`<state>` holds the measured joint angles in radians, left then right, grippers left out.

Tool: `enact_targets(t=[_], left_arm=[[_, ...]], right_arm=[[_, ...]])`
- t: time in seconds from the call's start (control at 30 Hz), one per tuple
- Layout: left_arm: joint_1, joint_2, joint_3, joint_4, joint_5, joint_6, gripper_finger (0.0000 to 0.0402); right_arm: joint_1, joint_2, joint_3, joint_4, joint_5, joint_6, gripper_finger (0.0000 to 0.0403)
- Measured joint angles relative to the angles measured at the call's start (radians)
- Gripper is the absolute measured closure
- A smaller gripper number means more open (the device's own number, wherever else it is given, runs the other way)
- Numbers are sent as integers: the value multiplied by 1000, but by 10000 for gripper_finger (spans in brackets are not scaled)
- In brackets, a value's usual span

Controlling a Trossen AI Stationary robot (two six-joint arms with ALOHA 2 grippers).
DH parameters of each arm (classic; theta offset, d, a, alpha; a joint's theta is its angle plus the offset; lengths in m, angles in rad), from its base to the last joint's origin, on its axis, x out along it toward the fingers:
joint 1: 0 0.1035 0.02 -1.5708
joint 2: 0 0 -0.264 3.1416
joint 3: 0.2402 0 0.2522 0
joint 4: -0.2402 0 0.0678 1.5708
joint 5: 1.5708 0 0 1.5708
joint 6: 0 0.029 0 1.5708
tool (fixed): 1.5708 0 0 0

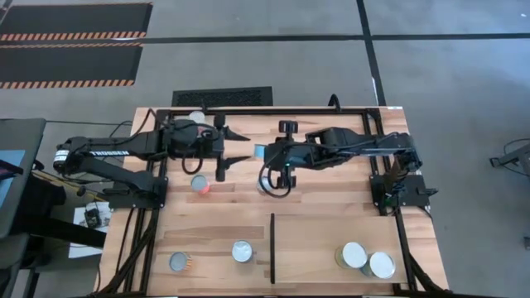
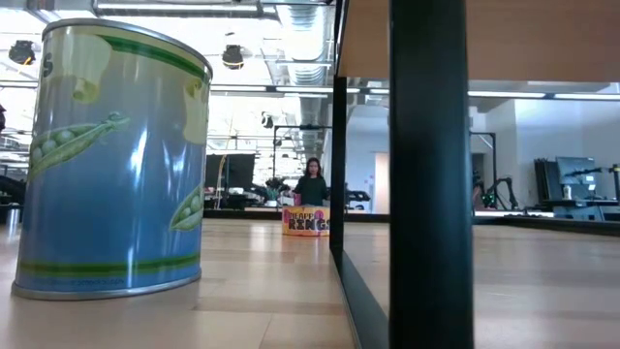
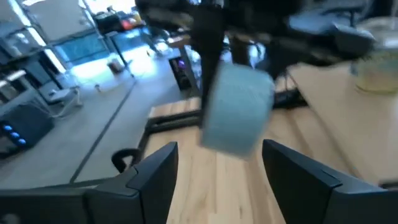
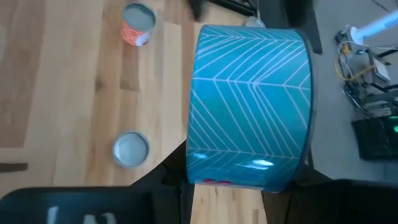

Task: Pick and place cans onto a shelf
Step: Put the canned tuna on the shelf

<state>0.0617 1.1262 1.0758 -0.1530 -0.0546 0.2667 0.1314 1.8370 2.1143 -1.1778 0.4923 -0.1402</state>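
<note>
My right gripper [image 1: 263, 155] is shut on a teal can with a white chevron pattern [image 4: 249, 102] over the middle of the table. My left gripper [image 1: 234, 149] is open and empty just left of it, facing the can [image 3: 236, 109]. An orange can [image 1: 199, 183] stands on the table below the left gripper. Two silver-topped cans [image 1: 243, 251] [image 1: 180, 263] stand near the front edge. Two white-topped cans [image 1: 354, 255] [image 1: 381, 265] stand on the shelf [image 1: 323, 236], right of its black divider [image 1: 272, 248]. Another can [image 1: 196, 117] shows behind the left arm. My right gripper pinches the teal can's two flat ends between its two fingers [image 4: 171, 180]. The fingers come from the table's right. In the left wrist view the can [image 3: 236, 109] hangs tilted, clear of the table.
In the low view a large blue pea can [image 2: 111, 160] stands close on the left, the black divider [image 2: 431, 174] rises on the right, and a can with a pink and yellow label [image 2: 306, 220] stands far back. A person stands in the room behind it.
</note>
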Motion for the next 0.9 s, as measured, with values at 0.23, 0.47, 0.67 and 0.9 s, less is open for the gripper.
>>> enact_targets(t=[0.23, 0.47, 0.67, 0.9], left_arm=[[-13, 22, 1, 34, 107, 3, 175], [-42, 34, 1, 39, 84, 36, 177], [-42, 34, 1, 41, 92, 47, 238], [-48, 33, 1, 52, 93, 99, 272]], right_arm=[[24, 0, -1, 29, -19, -21, 264], [28, 0, -1, 76, -24, -19, 264], [40, 0, -1, 83, -25, -16, 264], [41, 0, -1, 87, -25, 30, 232]])
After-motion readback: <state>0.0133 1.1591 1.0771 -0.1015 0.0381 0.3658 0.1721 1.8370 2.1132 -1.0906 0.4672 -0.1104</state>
